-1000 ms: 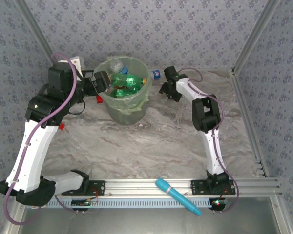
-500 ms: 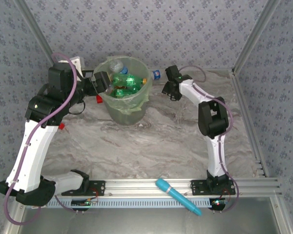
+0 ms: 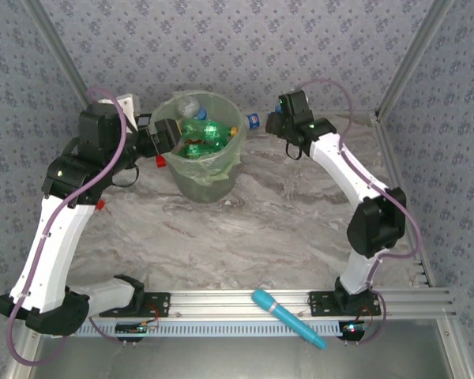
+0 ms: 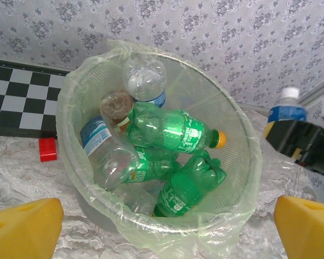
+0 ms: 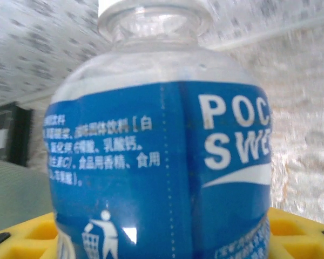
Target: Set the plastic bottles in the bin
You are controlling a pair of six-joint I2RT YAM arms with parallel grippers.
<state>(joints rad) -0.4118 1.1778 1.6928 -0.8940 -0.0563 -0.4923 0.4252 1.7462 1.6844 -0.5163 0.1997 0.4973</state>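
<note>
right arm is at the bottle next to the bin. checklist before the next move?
1. Bottle between the right gripper's fingers: ok, a yellow finger shows on each side of it.
2. Fingers shut on it: ok.
3. Bottle upright: ok, white cap on top in the left wrist view.
4. Room in the bin: ok, the bottles inside lie below the rim.
5. Left gripper out of the drop path: probably not ok, it hangs open at the bin's left rim.
</note>
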